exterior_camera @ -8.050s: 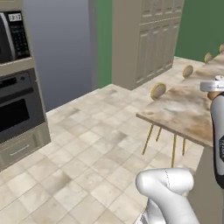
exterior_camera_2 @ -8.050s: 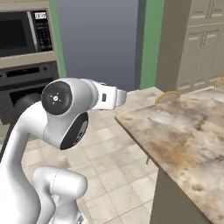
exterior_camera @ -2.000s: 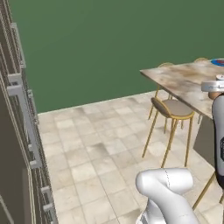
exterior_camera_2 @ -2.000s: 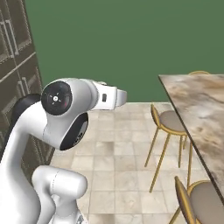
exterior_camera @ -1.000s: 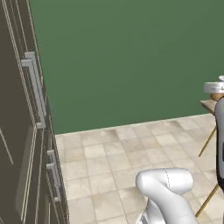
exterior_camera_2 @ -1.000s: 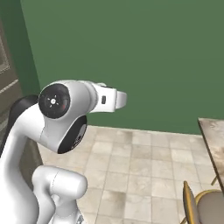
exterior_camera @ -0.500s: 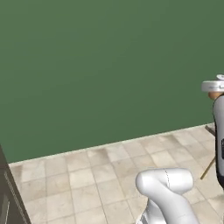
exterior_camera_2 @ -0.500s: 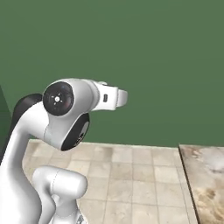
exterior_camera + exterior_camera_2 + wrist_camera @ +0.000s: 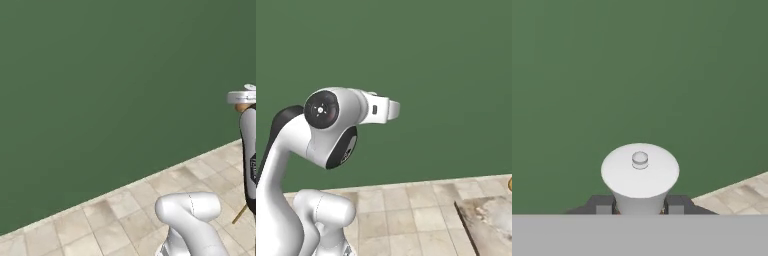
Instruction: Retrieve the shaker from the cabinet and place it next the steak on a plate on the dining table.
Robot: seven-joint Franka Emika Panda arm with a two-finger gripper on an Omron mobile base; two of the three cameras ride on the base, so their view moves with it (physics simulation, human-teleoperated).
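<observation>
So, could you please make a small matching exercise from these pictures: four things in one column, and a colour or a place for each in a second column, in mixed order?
Things:
1. shaker
2. wall
3. floor
4. dining table

Descriptions:
a. plain dark green
b. beige tiles
c. mottled brown-beige marble top, at the lower right of the right base view
d. white-grey cap, between the two fingertips of the gripper

Pairs: 1-d, 2-a, 3-b, 4-c

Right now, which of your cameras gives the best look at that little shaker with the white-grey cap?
The hand view: the small shaker with the flat white-grey cap sits large and centred between the gripper fingertips. The left base view catches just its cap and a sliver of orange-brown body at the right edge.
</observation>
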